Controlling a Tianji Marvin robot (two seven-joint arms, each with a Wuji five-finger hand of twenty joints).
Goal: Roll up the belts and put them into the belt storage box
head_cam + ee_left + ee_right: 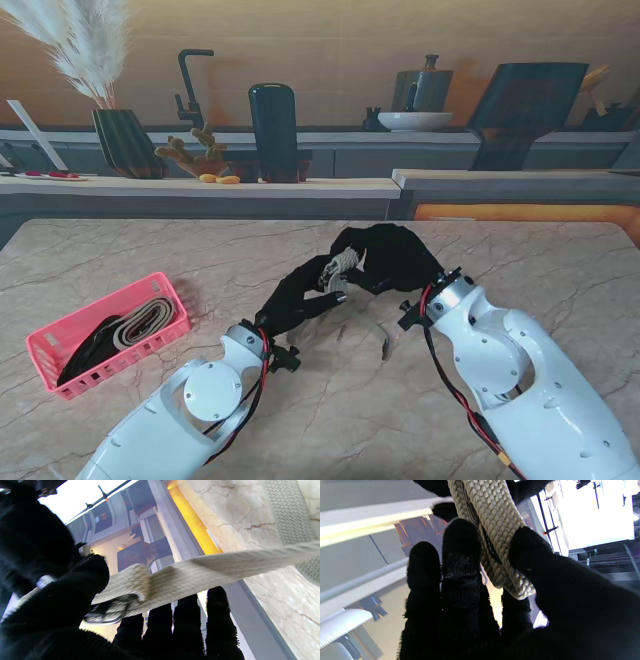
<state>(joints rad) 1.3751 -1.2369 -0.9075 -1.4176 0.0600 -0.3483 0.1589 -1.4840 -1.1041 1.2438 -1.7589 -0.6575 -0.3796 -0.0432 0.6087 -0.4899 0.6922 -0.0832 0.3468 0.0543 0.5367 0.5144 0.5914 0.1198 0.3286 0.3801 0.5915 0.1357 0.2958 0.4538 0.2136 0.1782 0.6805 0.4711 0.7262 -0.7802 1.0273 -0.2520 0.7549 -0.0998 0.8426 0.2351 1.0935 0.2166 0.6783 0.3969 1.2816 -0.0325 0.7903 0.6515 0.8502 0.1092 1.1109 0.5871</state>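
Two hands point(300, 295) point(385, 255) on beige belt point(340, 270), mid-table, far from edges.

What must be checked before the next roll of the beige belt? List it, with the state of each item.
1. Left hand grips the beige woven belt: not yet, the hand is part open, with the belt across its fingers near the metal buckle.
2. Right hand holds the belt: ok, the right wrist view shows it pinched between thumb and fingers.
3. Roll is tight and even: cannot tell, the hands hide it.
4. Loose tail free: ok, it trails across the marble table, snagged on nothing visible.
5. Pink storage basket has room: cannot tell; it already holds belts.
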